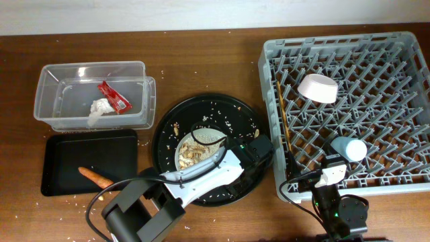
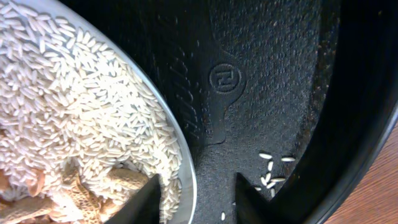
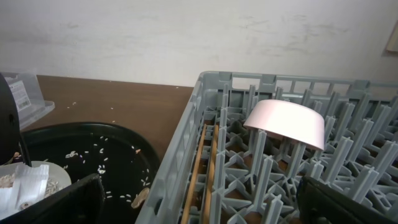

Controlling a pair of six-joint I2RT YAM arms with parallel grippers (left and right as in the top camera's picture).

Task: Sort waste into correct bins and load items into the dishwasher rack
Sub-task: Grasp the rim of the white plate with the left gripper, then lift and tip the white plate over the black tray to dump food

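Your left gripper [image 2: 196, 202] had its jaws apart at the bottom of its wrist view, straddling the plate [image 2: 188, 171] rim with rice [image 2: 74, 106] piled upper left, and your right gripper [image 3: 199, 194] had its jaws spread wide too, white bowl [image 3: 286, 121] resting tilted in the rack [image 3: 180, 162] at mid-right.

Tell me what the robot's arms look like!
The left arm has a white middle section between chunky dark grey blocks, and a black cable loops from it. The right arm is black with a white piece. Each shows a tiny green light. The left tool and right tool have black fingers.
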